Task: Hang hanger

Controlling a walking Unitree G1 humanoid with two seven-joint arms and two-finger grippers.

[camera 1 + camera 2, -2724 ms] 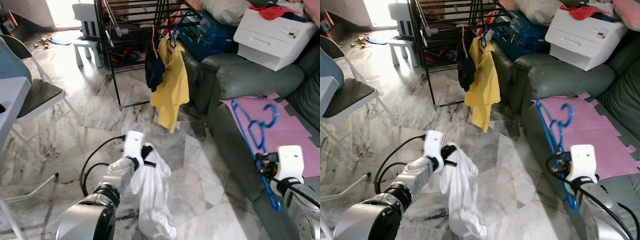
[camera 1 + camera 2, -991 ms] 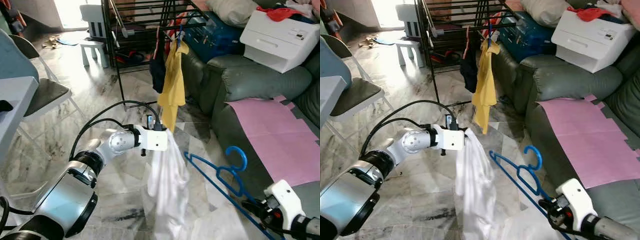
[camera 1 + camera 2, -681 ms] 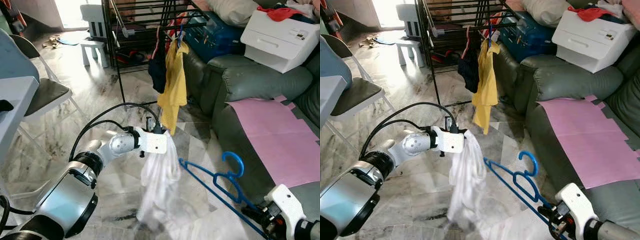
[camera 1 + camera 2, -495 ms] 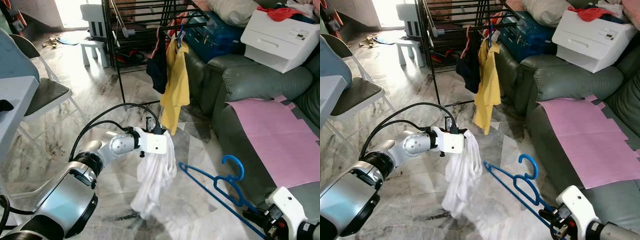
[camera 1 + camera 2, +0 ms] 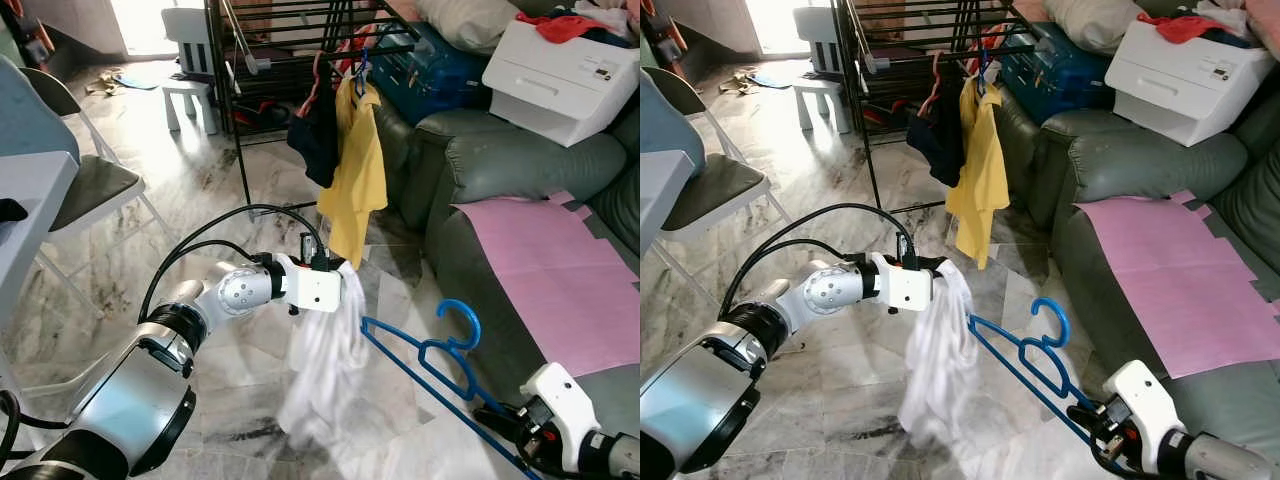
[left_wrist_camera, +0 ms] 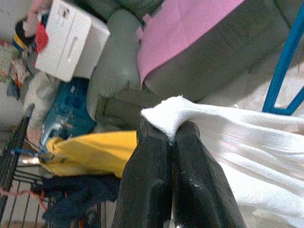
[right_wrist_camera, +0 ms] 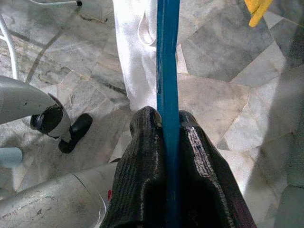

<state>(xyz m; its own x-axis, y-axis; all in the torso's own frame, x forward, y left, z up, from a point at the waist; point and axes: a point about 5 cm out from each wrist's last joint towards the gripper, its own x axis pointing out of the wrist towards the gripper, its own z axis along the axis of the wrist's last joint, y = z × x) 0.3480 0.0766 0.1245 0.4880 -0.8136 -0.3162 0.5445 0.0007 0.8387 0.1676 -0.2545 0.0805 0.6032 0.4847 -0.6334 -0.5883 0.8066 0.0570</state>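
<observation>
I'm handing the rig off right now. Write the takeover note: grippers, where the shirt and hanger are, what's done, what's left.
Left gripper: shut on a pinch of the white shirt, held out front; the shirt hangs down to the floor.
Right gripper: shut on the blue hanger by one end of its frame, hook pointing up, the other end close beside the shirt.
Rack stands ahead, with a yellow shirt and a dark garment hanging on it.
Done: both items are gripped and brought together.
Left: work the hanger into the shirt, then hang it on the rack.
</observation>
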